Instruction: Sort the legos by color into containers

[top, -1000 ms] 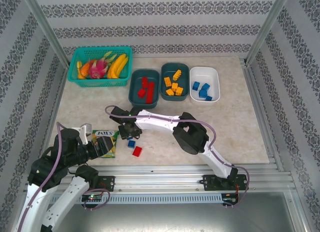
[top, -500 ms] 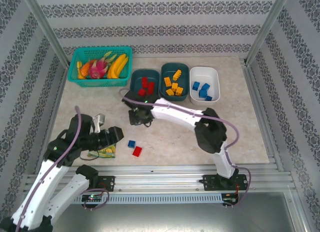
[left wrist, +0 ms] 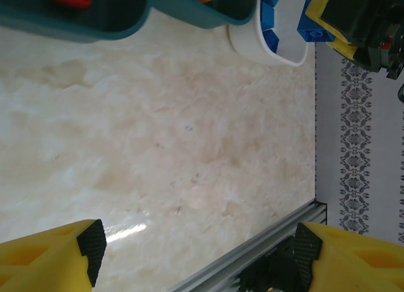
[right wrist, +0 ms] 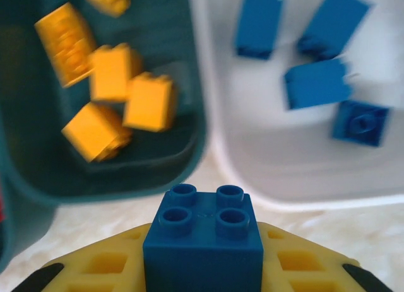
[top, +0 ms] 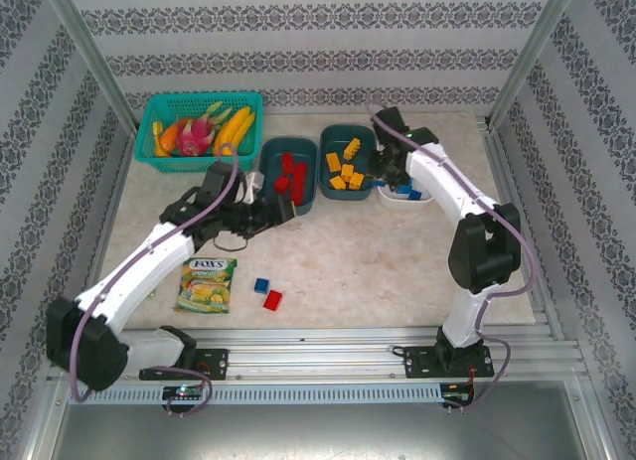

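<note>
The right arm is now reaching the far tubs, having left mid-counter. One blue plastic brick (top: 261, 284) and one red one (top: 272, 300) are lying loose on the near marble counter (top: 397, 261). The left gripper (top: 281, 207) is hovering wide and empty. The right gripper (right wrist: 202, 273) is pinching a blue four-stud brick (right wrist: 202, 238), with the white rounded tub (right wrist: 297, 200), four blues inside, lying just ahead.

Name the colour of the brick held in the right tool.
Blue. The lego shows best in the right wrist view.
</note>
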Tool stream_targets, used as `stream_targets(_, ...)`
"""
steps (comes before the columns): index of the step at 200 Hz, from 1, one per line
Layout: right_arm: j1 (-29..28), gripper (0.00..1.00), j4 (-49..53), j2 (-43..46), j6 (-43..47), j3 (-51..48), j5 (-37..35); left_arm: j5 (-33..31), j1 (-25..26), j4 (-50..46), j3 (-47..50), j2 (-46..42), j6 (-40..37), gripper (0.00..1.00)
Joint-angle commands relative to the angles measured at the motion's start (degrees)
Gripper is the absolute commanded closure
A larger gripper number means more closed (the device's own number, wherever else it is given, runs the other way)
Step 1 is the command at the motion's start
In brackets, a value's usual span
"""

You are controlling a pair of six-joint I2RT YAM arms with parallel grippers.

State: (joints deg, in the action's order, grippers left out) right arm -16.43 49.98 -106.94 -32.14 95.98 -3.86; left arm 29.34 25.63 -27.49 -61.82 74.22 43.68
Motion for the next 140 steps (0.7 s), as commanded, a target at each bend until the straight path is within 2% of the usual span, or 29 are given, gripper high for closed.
stream_targets(1, 4.0, 0.82, 1.3, -4.7, 4.4, 4.9, -1.8, -0.2, 2.8, 7.9, -5.4, 6.4, -0.5, 0.20)
stream_targets(42, 9.4, 0.82, 0.6, -16.6, 5.7, 18.5, -1.2, -0.3, 4.2, 11.9, -12.2, 16.4, 1.4, 0.21)
stream_targets(82, 12.3, 0.82, 4.8, -30.0, 6.4, 35.1, -1.2, 0.1, 4.5, 12.2, -19.2, 24.0, 1.2, 0.21)
stream_targets(120, 14.0, 0.81, 8.3, -39.8, 7.0, 46.9, 0.8, -0.7, 5.0, 11.3, -23.7, 27.7, 1.3, 0.21)
stream_targets(140, 14.2, 0.80, 9.2, -42.2, 7.0, 48.6, 2.0, -1.3, 5.2, 10.8, -24.1, 28.0, 1.2, 0.21)
